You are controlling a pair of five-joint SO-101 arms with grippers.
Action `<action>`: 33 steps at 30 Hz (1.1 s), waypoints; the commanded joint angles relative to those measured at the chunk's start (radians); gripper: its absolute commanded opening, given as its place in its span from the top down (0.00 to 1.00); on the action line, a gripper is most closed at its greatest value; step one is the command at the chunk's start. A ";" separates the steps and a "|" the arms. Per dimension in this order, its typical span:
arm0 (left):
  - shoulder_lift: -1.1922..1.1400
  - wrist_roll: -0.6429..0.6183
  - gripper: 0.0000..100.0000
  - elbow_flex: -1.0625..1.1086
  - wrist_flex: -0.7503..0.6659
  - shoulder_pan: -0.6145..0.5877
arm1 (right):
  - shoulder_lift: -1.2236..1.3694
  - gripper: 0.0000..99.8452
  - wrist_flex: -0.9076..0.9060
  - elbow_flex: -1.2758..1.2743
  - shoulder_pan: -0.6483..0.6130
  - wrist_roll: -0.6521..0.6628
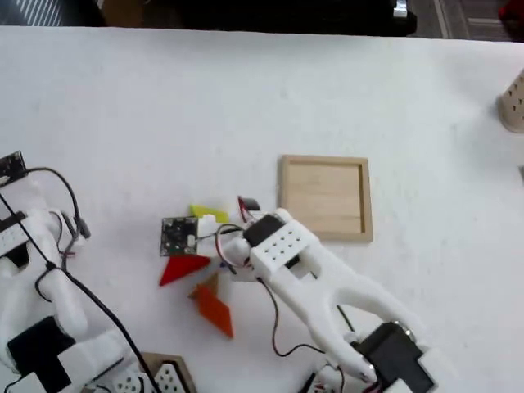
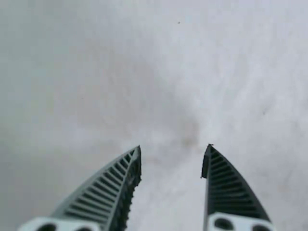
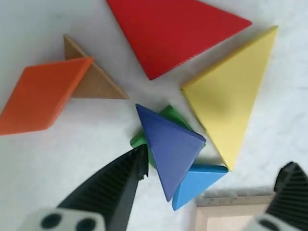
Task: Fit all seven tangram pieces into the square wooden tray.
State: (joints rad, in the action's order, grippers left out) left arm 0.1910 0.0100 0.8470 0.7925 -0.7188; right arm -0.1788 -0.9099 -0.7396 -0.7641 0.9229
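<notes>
Well, from my station the right arm is stretched from the near right corner of the table diagonally toward the middle, with the wrist bent down over the pcs. The right gripper hangs above the pile with jaws wide apart, nothing btw them. One finger is just beside the dark blue triangle; the other is near a corner of the tray.

The tray lies approx. midway btw the table's left and right edges, well apart from the far edge. All seven pcs lie on the table outside it, just off its left side. The dark blue triangle sits on top of the green piece and partly over the light blue triangle, which is just beside the tray corner. The yellow triangle is next to this stack, and the red triangle is close to the yellow one. The orange parallelogram overlaps a tan triangle, a bit apart from the stack.

The left arm is folded at the near left corner. The left gripper points down at bare table, jaws moderately parted, holding nothing.
</notes>
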 commanded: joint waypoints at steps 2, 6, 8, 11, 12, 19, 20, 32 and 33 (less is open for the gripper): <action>0.004 0.026 0.79 -0.051 0.008 0.024 | 0.071 0.60 0.039 0.017 -0.008 0.012; 0.001 0.026 0.79 -0.051 0.008 0.024 | 0.099 0.60 0.056 0.021 -0.012 0.012; 0.001 0.026 0.79 -0.051 0.008 0.024 | 0.107 0.60 0.079 0.021 -0.007 0.003; 0.001 0.026 0.79 -0.051 0.008 0.024 | 0.117 0.60 0.094 0.020 -0.005 0.002; -0.001 0.026 0.79 -0.051 0.006 0.024 | 0.119 0.60 0.094 0.020 -0.005 0.000; -0.002 0.026 0.79 -0.051 0.003 0.024 | 0.119 0.74 0.079 0.012 -0.004 -0.057; -0.002 0.026 0.79 -0.051 0.002 0.024 | 0.119 0.77 0.059 0.012 0.001 -0.057; -0.002 0.026 0.79 -0.049 0.002 0.024 | 0.111 0.77 0.036 0.021 0.062 -0.061; -0.002 0.026 0.79 -0.049 0.002 0.022 | 0.110 0.77 0.036 0.021 0.065 -0.061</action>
State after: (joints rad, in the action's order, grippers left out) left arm 0.1910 0.0130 0.8470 0.7925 -0.7204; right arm -0.0621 -0.8577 -0.7350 -0.7304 0.8723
